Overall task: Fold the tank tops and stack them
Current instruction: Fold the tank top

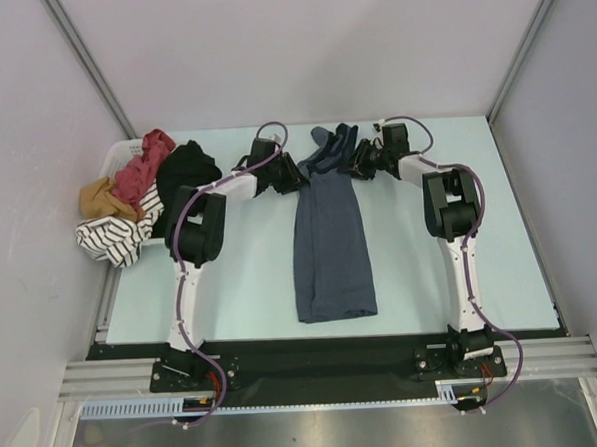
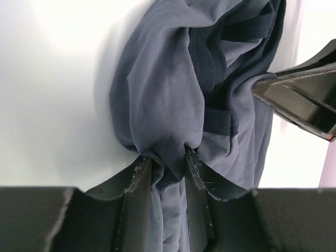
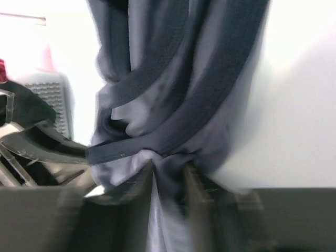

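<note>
Item: blue-grey tank top [image 1: 330,244], lengthwise on desk [image 1: 251,276]; 12 o'clock end clamped in left claw [image 2: 165,160] and right claw [image 3: 168,170].

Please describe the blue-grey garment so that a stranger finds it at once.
In the middle of the pale blue table lies a long slate blue-grey cloth tank top with darker trim. The left gripper and right gripper pinch its far end. Unlike the crumpled clothes at the far left, it lies stretched out alone.

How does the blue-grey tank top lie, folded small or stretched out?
Stretched out: the blue-grey tank top lies as one long strip on the table, its strap end pinched by the left pincer and right pincer.
</note>
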